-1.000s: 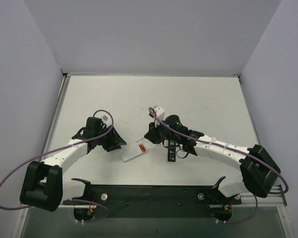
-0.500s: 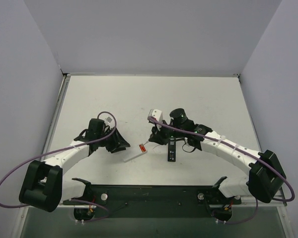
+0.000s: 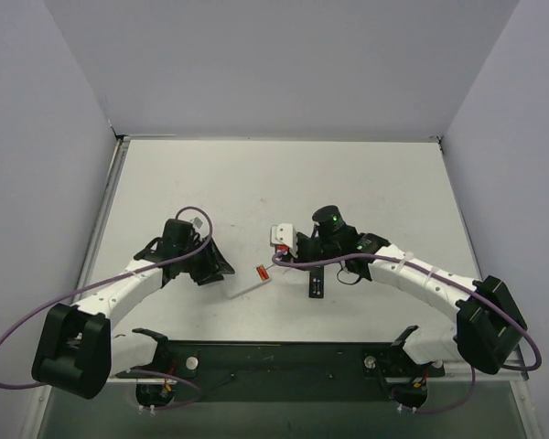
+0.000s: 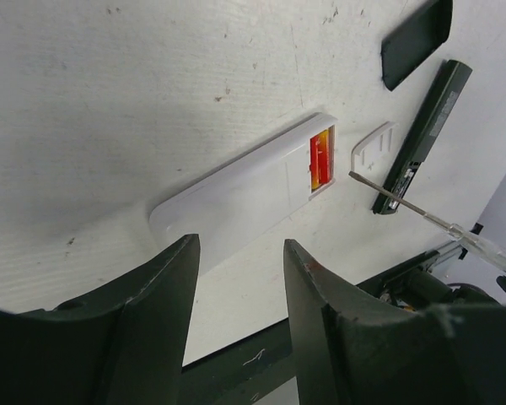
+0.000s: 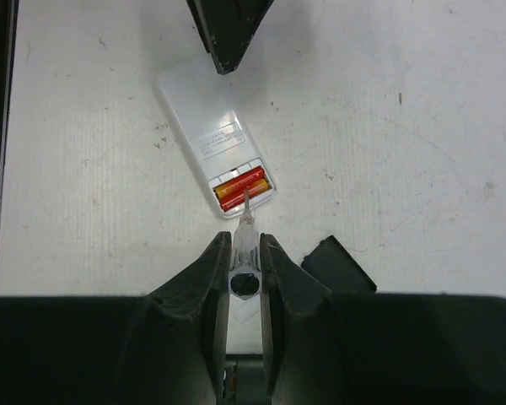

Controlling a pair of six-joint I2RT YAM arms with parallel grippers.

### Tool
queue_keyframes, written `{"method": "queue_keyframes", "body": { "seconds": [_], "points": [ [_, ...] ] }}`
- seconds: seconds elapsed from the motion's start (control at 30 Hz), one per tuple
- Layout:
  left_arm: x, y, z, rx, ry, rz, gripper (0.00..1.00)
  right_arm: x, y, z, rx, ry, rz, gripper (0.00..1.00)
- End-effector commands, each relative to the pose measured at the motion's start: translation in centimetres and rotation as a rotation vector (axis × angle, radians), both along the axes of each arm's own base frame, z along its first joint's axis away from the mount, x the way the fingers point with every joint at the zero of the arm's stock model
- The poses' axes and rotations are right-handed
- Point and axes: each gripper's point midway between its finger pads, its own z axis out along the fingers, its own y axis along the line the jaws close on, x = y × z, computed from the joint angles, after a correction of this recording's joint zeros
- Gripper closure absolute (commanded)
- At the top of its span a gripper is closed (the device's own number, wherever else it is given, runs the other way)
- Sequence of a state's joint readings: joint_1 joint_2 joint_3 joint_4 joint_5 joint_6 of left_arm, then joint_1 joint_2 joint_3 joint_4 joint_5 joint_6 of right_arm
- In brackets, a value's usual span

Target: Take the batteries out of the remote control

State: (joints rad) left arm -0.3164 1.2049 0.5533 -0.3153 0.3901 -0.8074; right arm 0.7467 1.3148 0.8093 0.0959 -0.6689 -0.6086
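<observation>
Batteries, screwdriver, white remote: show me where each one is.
batteries (image 5: 236, 183), right wrist view, on the red-orange cells in the open bay.
screwdriver (image 4: 396, 198), left wrist view, on its metal shaft.
white remote (image 4: 236, 198), left wrist view, on its plain back shell.

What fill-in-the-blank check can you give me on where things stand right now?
1. The batteries lie in the open compartment of the ____ remote control.
2. The right end effector is shut on a ____, whose tip is aimed at the batteries.
3. The left end effector is ____ and holds nothing.
Missing words: white; screwdriver; open.
</observation>
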Motion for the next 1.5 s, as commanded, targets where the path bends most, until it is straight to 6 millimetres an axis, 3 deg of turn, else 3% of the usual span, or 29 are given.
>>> {"method": "queue_keyframes", "body": {
  "seconds": [0.0,0.3,0.7,0.93,1.17,1.47],
  "points": [
    [0.9,1.5,1.4,0.112,-0.061,0.012,0.45,0.3,0.7,0.9,0.011,-0.123,0.110,1.00],
    [0.4,2.6,0.0,0.209,-0.056,0.007,0.48,-0.2,1.2,-0.5,-0.035,-0.108,0.193,1.00],
    [0.6,0.9,-1.5,0.161,-0.009,-0.033,0.54,-0.8,2.0,0.2,-0.048,-0.155,0.238,1.00],
    [2.5,0.6,-0.2,0.156,-0.062,-0.023,0.53,-3.6,1.5,-1.8,-0.108,-0.106,0.248,1.00],
    [4.0,0.5,0.4,0.168,-0.063,-0.030,0.53,-4.7,1.7,-2.8,-0.127,-0.094,0.221,1.00],
    [5.4,1.8,4.0,0.225,-0.171,0.009,0.53,-3.9,2.3,-2.1,-0.139,-0.097,0.136,1.00]
  ]
}}
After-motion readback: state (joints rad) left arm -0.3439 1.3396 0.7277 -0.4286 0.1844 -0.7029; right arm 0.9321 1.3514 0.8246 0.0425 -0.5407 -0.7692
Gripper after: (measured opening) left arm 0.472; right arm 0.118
